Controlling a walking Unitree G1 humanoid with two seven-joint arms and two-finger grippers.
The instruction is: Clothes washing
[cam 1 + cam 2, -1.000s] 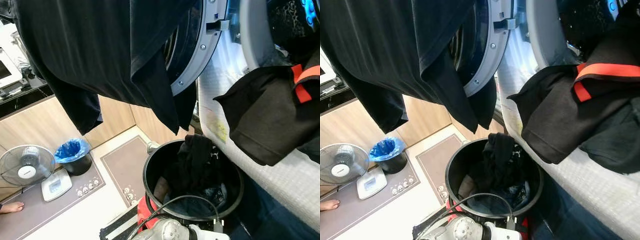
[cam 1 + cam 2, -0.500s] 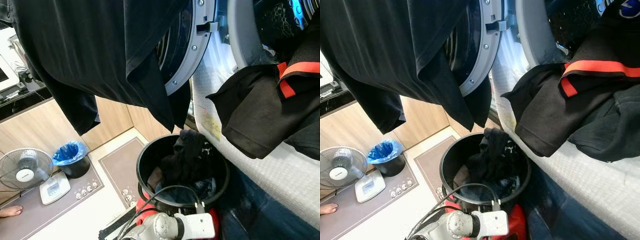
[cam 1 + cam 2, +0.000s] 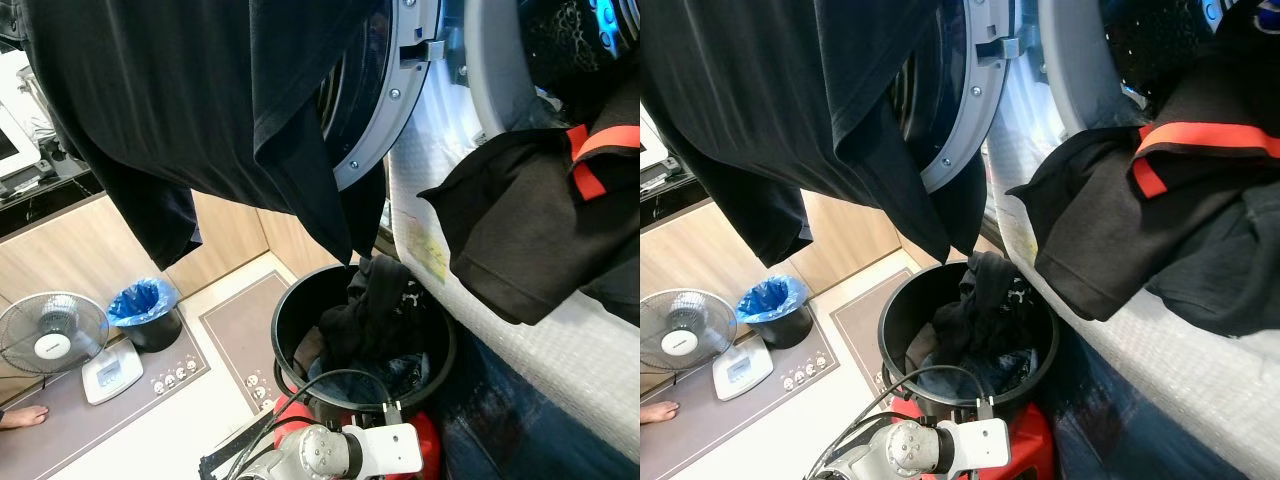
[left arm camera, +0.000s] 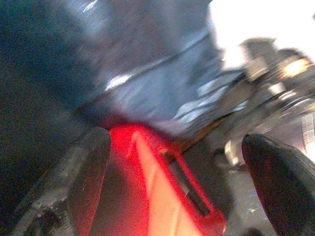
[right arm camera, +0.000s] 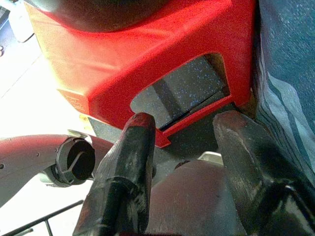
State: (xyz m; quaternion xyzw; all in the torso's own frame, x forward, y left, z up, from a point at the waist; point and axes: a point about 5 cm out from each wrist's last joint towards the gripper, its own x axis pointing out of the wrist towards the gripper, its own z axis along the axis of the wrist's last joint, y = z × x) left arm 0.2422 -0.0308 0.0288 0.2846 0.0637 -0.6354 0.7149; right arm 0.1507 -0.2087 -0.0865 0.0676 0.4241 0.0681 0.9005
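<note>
Hanging low by the red stool (image 5: 147, 64): left gripper (image 4: 172, 162) and right gripper (image 5: 182, 142), fingers spread, nothing held.

No legible text, brand or number is found. A yellowish label (image 3: 432, 252) on the washing machine (image 3: 520, 330) front is too blurred to be read.

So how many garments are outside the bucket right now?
2: a black shirt hanging over the open washer door, and a black garment with orange stripe spilling from the drum opening. More may sit hidden inside the drum.
</note>
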